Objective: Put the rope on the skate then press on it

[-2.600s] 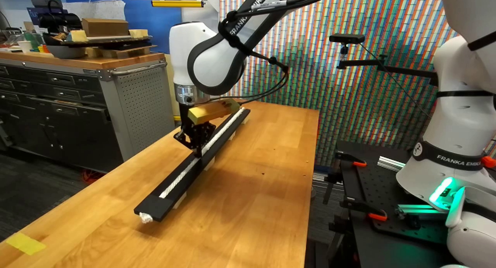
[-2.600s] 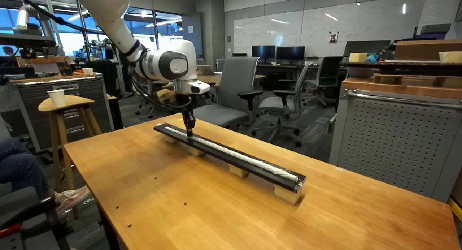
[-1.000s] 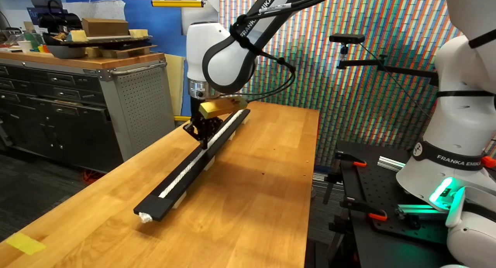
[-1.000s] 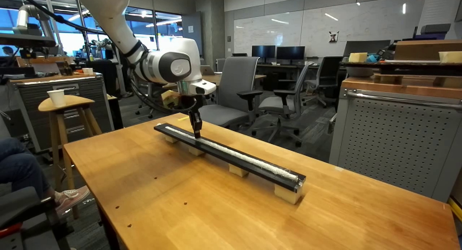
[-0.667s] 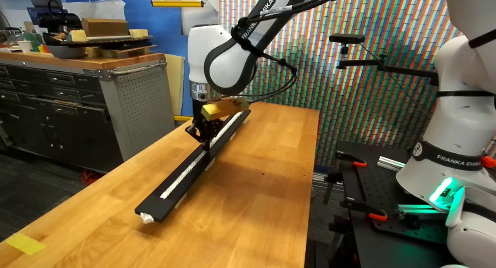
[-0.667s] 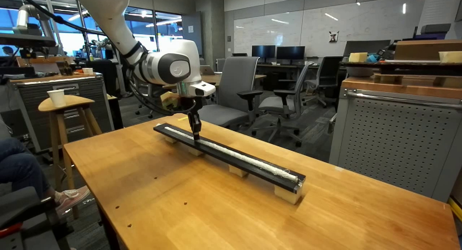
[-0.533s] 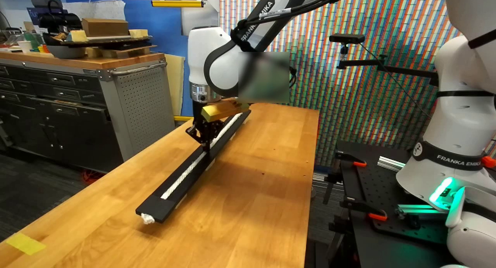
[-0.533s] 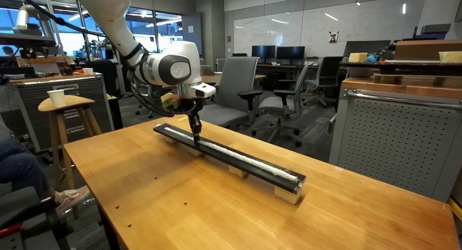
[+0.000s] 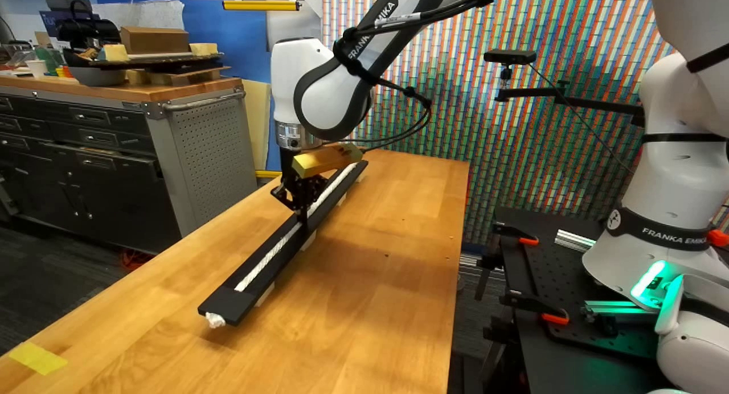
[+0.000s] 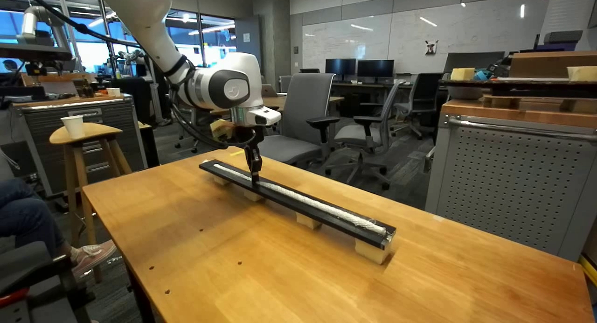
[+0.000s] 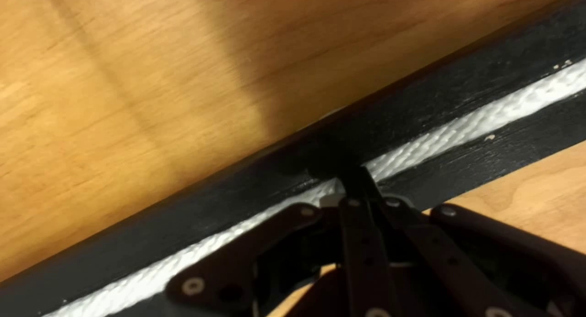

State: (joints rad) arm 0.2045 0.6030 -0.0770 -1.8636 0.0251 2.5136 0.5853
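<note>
White arm (image 9: 327, 106), FRANKA EMIKA mkgs (image 9: 675, 235); blk cables (image 9: 455, 8); blk end effector (image 11: 359, 179) w/ screws (image 11: 192, 286)

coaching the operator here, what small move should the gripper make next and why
I'd probably lift the shut gripper slightly and press the rope a bit nearer the block foremost in an exterior view. The gripper seems to be down on the rope, which lies along the skate, and toward that block the rope looks to stand higher.

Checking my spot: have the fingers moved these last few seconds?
Yes: in an exterior view, the fingers moved along the skate, away from the yellow tape.
</note>
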